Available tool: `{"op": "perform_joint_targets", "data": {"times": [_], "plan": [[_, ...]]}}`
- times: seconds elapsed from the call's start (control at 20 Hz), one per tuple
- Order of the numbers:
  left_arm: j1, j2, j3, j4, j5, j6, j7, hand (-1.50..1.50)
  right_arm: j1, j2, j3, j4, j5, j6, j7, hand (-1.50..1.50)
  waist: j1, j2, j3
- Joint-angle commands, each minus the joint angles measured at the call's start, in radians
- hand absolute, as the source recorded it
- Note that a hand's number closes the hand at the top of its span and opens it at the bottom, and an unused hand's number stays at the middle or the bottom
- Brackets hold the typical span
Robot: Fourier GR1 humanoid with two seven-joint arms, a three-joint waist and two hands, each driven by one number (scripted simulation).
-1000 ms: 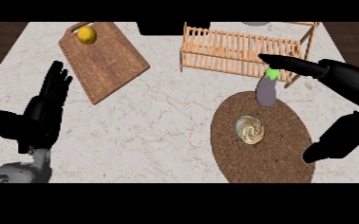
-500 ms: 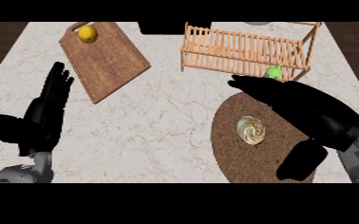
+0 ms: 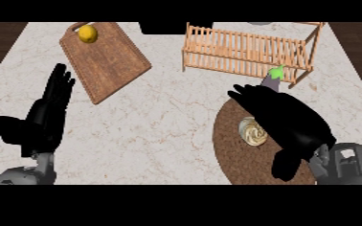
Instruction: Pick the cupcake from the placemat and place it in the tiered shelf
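Placemat [image 3: 237, 158] — cupcake [image 3: 253, 131] beside right hand [image 3: 290, 122] (open)

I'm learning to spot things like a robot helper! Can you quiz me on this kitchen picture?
1. True or false: the cupcake lies on the round brown placemat.
2. What yellow thing lies on the wooden cutting board? A) lemon B) banana C) cheese
3. Which hand hovers beside the cupcake?

Key: 1 true. 2 A, the lemon. 3 The right hand; the left hand rests open at the left edge.
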Motion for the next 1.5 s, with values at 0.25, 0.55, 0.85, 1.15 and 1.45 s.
{"op": "perform_joint_targets", "data": {"times": [0.25,0.55,0.85,1.15,1.45], "plan": [[-0.009,-0.042,0.037,0.010,-0.028,-0.052,0.013,0.00,0.106,0.047,-0.062,0.134,0.208,-0.019,-0.180,-1.50,-0.002,0.000,0.001],[-0.015,-0.046,0.081,-0.017,-0.065,-0.072,0.056,0.00,0.102,0.137,-0.093,0.230,0.317,-0.005,-0.264,-1.50,0.001,0.000,0.001],[0.046,-0.088,0.075,-0.072,-0.071,-0.100,0.052,0.00,0.182,0.173,-0.080,0.306,0.427,-0.071,-0.345,-1.50,0.002,0.000,0.001],[0.015,-0.110,0.094,-0.092,-0.138,-0.079,0.093,0.00,0.202,0.154,-0.187,0.305,0.450,-0.062,-0.482,-1.50,-0.001,0.000,0.001],[-0.006,-0.146,0.122,0.005,-0.148,-0.117,0.035,0.00,0.218,0.241,-0.152,0.460,0.579,-0.178,-0.583,-1.50,-0.001,0.001,0.001]]}}
